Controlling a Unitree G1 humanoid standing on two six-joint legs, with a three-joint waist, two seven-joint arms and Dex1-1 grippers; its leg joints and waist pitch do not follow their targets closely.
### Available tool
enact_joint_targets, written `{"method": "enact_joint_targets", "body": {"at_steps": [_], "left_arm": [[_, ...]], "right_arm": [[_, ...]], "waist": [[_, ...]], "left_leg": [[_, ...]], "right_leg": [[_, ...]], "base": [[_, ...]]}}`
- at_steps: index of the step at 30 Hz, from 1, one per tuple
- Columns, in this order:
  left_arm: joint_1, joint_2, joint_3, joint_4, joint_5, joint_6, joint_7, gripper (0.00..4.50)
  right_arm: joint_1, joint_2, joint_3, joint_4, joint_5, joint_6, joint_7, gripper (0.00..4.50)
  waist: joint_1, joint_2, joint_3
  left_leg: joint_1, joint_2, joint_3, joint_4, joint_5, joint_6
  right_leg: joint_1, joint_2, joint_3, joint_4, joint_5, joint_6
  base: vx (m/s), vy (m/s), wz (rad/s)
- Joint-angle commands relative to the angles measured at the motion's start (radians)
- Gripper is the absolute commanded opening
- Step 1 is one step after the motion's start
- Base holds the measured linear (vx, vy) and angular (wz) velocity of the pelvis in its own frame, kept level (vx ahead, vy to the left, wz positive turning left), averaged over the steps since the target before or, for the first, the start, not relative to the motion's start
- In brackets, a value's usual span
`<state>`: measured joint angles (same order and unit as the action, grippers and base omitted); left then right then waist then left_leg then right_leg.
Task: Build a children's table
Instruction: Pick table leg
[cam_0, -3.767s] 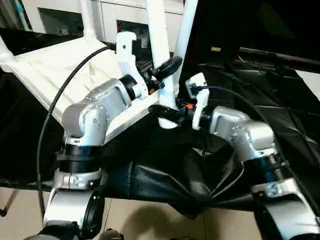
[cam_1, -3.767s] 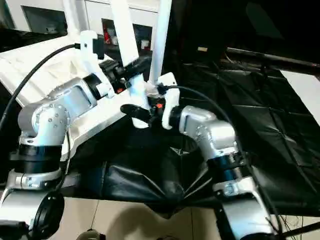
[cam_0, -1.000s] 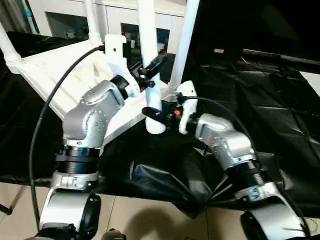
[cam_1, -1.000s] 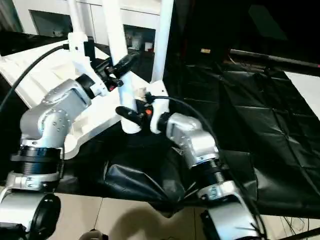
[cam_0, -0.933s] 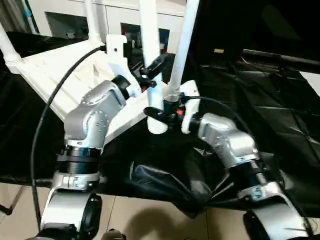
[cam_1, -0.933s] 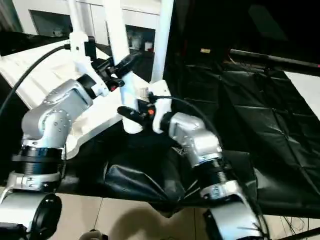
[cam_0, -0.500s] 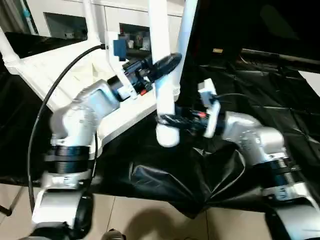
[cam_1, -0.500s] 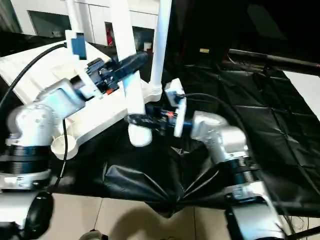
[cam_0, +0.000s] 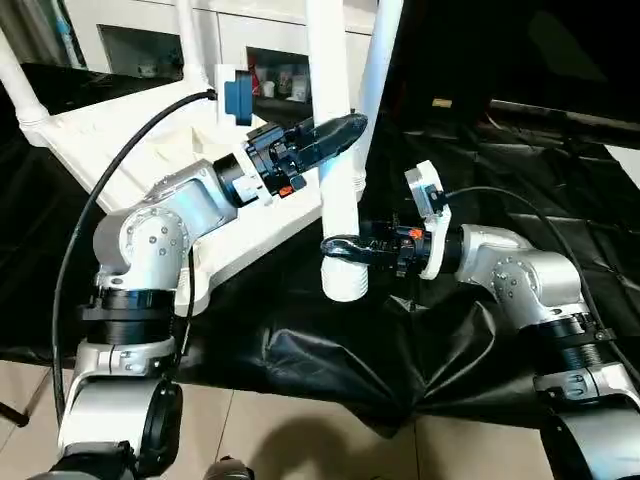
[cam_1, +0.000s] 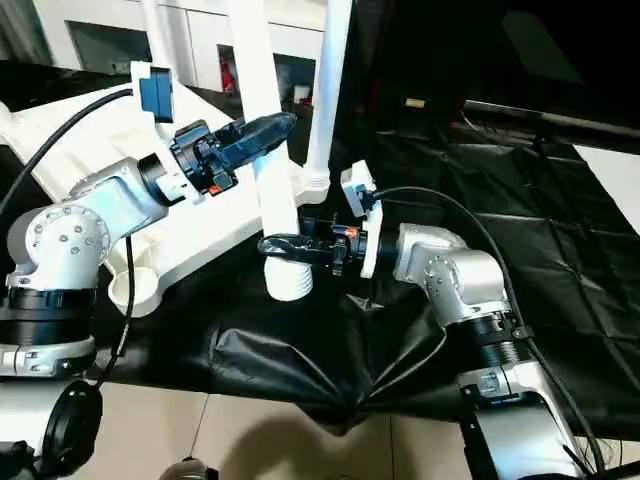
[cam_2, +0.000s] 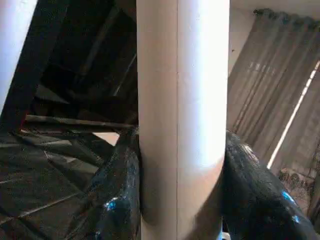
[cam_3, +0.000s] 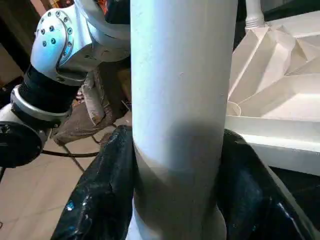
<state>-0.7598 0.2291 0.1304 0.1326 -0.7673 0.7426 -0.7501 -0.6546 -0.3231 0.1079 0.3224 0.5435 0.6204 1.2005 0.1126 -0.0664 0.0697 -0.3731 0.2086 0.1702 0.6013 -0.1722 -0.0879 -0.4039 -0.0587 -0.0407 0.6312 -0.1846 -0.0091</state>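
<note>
Black plastic sheeting (cam_0: 520, 160) covers the work surface and sags in folds over its near edge; on it, towards the robot's left, lies the white plastic square table top (cam_0: 110, 150), ribbed underside up and tilted, its far side in view; one round corner socket (cam_1: 130, 288) at the near corner stands open and unfilled; three long white tapered tube legs rise from other corners, the one nearest the middle (cam_0: 372, 90) running out of the picture at the top; a fourth white tube leg (cam_0: 336, 180) hangs upright in front of the top, its lower end clear of the sheeting, its upper end also cut off; the left gripper (cam_0: 338, 128) is closed round this loose leg higher up, black fingers (cam_2: 117, 200) pressed to both sides; the right gripper (cam_0: 342, 247) clasps the same leg near its lower end, fingers (cam_3: 100, 200) hugging the tube; white cabinets (cam_0: 250, 40) stand behind, contents too small to make out.
</note>
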Motion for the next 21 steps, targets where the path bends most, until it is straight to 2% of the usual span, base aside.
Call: {"method": "enact_joint_targets", "body": {"at_steps": [1, 6, 7, 8, 11, 12, 13, 14, 15, 21], "left_arm": [[-0.032, 0.004, 0.007, 0.016, 0.027, -0.013, 0.019, 1.82], [-0.036, 0.010, 0.013, 0.000, 0.016, -0.022, 0.008, 1.82], [-0.035, 0.017, 0.007, -0.005, 0.019, -0.027, -0.004, 1.82], [-0.034, 0.019, 0.004, -0.006, 0.020, -0.029, -0.007, 1.82], [-0.029, 0.024, 0.005, -0.010, 0.018, -0.028, -0.008, 1.82], [-0.028, 0.023, 0.005, -0.010, 0.017, -0.028, -0.009, 1.81], [-0.027, 0.022, 0.006, -0.010, 0.016, -0.028, -0.010, 1.81], [-0.026, 0.024, -0.001, -0.011, 0.022, -0.031, -0.015, 1.81], [-0.025, 0.025, -0.005, -0.014, 0.024, -0.031, -0.017, 1.81], [-0.022, 0.021, -0.006, -0.023, 0.022, -0.036, -0.014, 1.81]], "right_arm": [[-0.010, -0.011, -0.010, -0.056, 0.029, 0.000, 0.044, 1.86], [-0.011, -0.010, -0.010, -0.061, 0.030, 0.005, 0.046, 1.86], [-0.012, -0.008, -0.008, -0.060, 0.031, 0.007, 0.048, 1.86], [-0.012, -0.007, -0.008, -0.060, 0.031, 0.008, 0.048, 1.86], [-0.013, -0.003, -0.003, -0.063, 0.029, 0.009, 0.046, 1.86], [-0.015, -0.001, -0.002, -0.064, 0.029, 0.009, 0.046, 1.86], [-0.016, 0.000, -0.001, -0.064, 0.030, 0.010, 0.047, 1.86], [-0.019, 0.001, -0.001, -0.061, 0.030, 0.010, 0.047, 1.86], [-0.021, 0.001, -0.001, -0.059, 0.031, 0.011, 0.048, 1.86], [-0.028, 0.001, 0.005, -0.053, 0.025, 0.007, 0.054, 1.86]], "waist": [[0.001, 0.022, -0.082], [0.002, 0.015, -0.082], [0.002, 0.008, -0.082], [0.003, 0.013, -0.082], [0.002, 0.016, -0.082], [0.002, 0.011, -0.082], [0.003, 0.012, -0.082], [0.002, 0.005, -0.081], [0.003, 0.009, -0.081], [0.003, 0.007, -0.080]], "left_leg": [[0.016, 0.014, 0.000, -0.065, -0.155, -0.026], [0.015, 0.014, 0.001, -0.064, -0.144, -0.020], [0.014, 0.014, 0.002, -0.064, -0.139, -0.017], [0.014, 0.014, 0.001, -0.064, -0.136, -0.017], [0.015, 0.015, 0.001, -0.064, -0.136, -0.018], [0.015, 0.015, 0.002, -0.064, -0.137, -0.018], [0.014, 0.014, 0.002, -0.064, -0.137, -0.018], [0.014, 0.015, 0.003, -0.064, -0.135, -0.016], [0.015, 0.015, 0.002, -0.065, -0.134, -0.016], [0.012, 0.015, 0.002, -0.064, -0.132, -0.016]], "right_leg": [[0.060, -0.063, 0.032, -0.063, -0.082, -0.229], [0.060, -0.063, 0.032, -0.062, -0.083, -0.228], [0.060, -0.064, 0.033, -0.064, -0.086, -0.226], [0.060, -0.064, 0.033, -0.062, -0.093, -0.224], [0.058, -0.064, 0.033, -0.063, -0.091, -0.221], [0.058, -0.064, 0.033, -0.063, -0.092, -0.222], [0.059, -0.064, 0.033, -0.062, -0.093, -0.222], [0.059, -0.064, 0.033, -0.064, -0.100, -0.219], [0.058, -0.065, 0.033, -0.063, -0.107, -0.218], [0.058, -0.066, 0.034, -0.065, -0.121, -0.209]], "base": [[0.000, 0.000, 0.00], [0.000, 0.000, 0.00], [0.000, 0.000, 0.00], [0.000, 0.000, 0.00], [0.000, 0.000, 0.00], [0.000, 0.000, 0.00], [0.000, 0.000, 0.00], [0.000, 0.000, 0.00], [0.000, 0.000, 0.00], [0.000, 0.000, 0.00]]}}
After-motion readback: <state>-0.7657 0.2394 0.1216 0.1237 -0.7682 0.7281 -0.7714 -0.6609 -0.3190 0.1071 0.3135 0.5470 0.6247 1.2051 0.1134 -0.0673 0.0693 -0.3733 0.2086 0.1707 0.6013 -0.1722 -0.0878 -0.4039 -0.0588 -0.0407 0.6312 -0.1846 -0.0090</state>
